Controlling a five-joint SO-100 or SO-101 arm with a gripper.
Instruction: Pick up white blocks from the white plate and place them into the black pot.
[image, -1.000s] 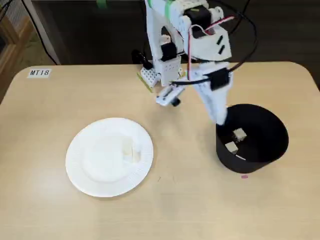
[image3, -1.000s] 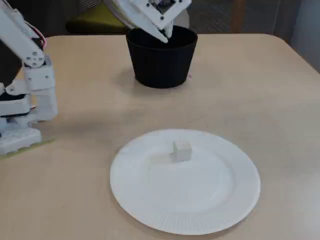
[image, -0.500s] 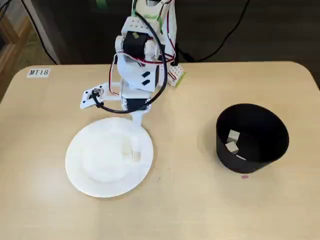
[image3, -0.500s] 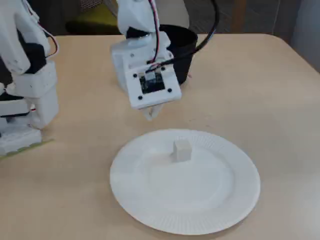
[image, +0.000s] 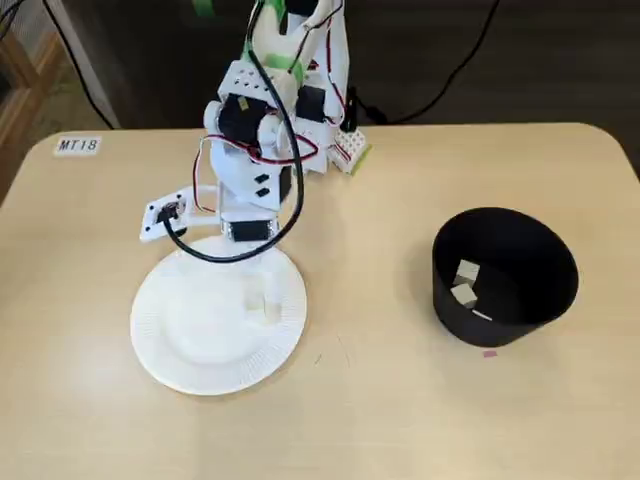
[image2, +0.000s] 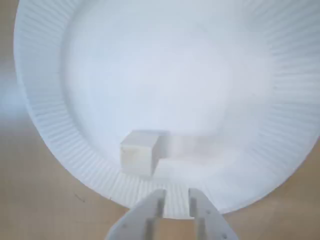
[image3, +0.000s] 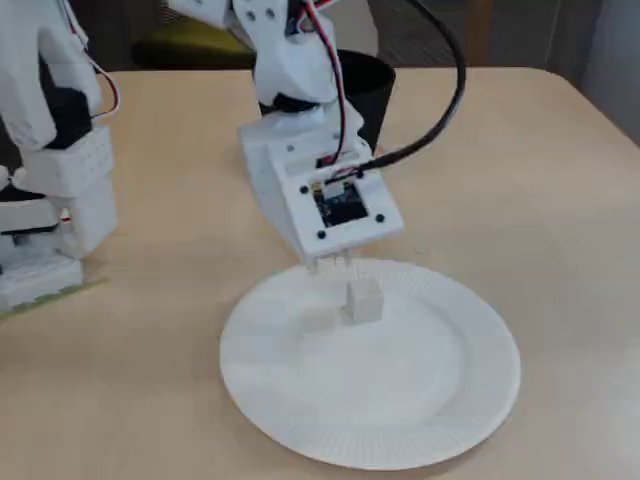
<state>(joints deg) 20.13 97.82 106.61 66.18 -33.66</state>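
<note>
Tan wooden table (image: 380, 400), dark floor behind. Nearest in the front fixed view: one white plate (image3: 440, 400), sitting toward the left edge of the table in the top-down fixed view, with one white block (image3: 363, 300) left on it, just inside the rim on the arm's side. Pincer (image2: 175, 200) hovers over that rim, empty, fingers set narrow with only a slim gap. Risk: block (image2: 140, 152) lies off to the left of the fingertip line in the wrist view, so a straight descent likely misses or nudges it; the gap looks too tight to straddle it, and tips could catch the ribbed rim and drag the plate. Farther, by the right edge: one black pot (image: 545, 300) holding three blocks (image: 466, 272).
</note>
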